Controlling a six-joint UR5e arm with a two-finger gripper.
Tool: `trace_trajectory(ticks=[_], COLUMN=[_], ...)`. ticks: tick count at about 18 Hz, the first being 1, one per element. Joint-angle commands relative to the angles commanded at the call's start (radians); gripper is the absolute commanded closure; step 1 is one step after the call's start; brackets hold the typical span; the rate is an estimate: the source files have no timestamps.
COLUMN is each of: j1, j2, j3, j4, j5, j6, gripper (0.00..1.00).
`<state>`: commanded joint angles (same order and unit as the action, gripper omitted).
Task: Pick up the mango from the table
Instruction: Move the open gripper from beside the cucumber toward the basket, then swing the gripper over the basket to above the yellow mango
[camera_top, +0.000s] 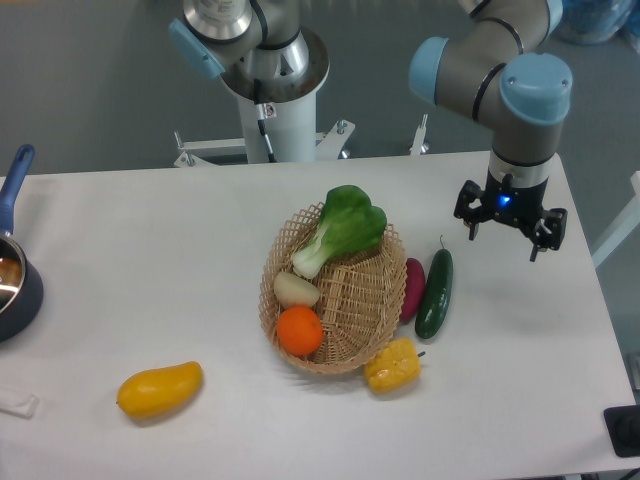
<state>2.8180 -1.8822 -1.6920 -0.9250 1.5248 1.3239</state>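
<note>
The mango (160, 390) lies on the white table (150, 260) well to the lower left of the wicker basket (345, 300), its long axis nearly level, right end tilted slightly up. Far right of the basket, past the cucumber (434, 293), the gripper (509, 232) hangs above the table, fingers spread wide, holding nothing.

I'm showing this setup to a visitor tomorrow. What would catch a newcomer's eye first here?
Probably the wicker basket mid-table, holding a leafy bok choy and a bright orange. Next, the yellow-orange mango lying alone on the white table near the front left. Far from it, the gripper with its blue light hangs open over the right side, to the right of a dark cucumber.
</note>
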Motion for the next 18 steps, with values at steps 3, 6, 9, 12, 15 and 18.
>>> trace_trajectory(ticks=[3,6,9,12,15,18], j1=[-0.006,-0.02,-0.044,-0.113,-0.207,-0.311], j2=[0.005,0.031,0.058,0.071,0.075,0.078], j3=[-0.005,-0.02,-0.06,-0.063,-0.043,-0.023], j4=[0.0,0.0,0.0,0.003,0.015,0.044], j5=[-0.002,0.0,0.0,0.009,-0.011,-0.009], j6=[-0.011,-0.014,-0.046,-0.129,-0.222,-0.324], gripper=[0.0,0.0,0.0,0.0,0.0,0.0])
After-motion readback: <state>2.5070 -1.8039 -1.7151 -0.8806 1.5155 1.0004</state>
